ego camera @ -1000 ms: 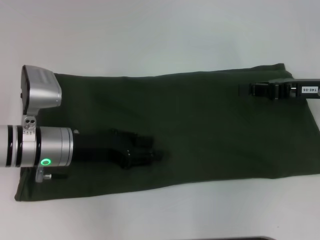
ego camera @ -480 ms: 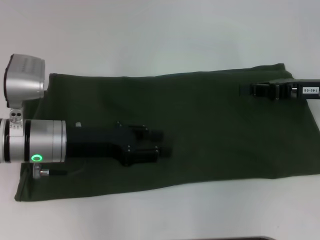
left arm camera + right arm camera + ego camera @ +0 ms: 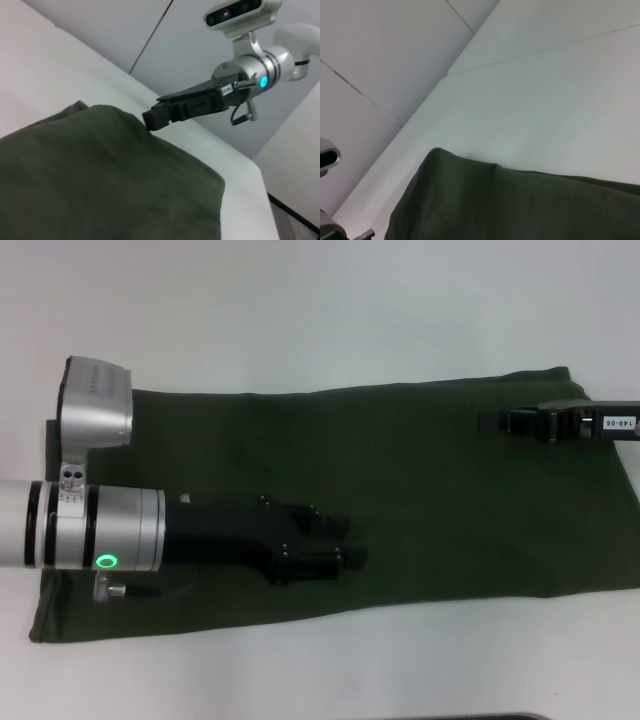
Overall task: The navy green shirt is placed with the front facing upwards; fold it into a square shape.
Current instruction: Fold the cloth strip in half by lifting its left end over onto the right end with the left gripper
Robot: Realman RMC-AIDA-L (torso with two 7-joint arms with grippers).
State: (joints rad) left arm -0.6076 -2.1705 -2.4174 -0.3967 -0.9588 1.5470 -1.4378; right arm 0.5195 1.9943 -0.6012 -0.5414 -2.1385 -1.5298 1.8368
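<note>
The navy green shirt (image 3: 400, 490) looked soft and limp, best pinched at an edge; left pincer (image 3: 345, 552) partly open, right pincer nearly shut.

left gripper (image 3: 350, 555) farther right across navy green shirt (image 3: 420, 490)

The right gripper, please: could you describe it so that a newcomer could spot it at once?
Start at the white table and the green shirt spread across it. The right gripper is the slim black one over the shirt's far right corner. Unlike the bulkier left gripper near the front edge, it carries a small white label.
</note>
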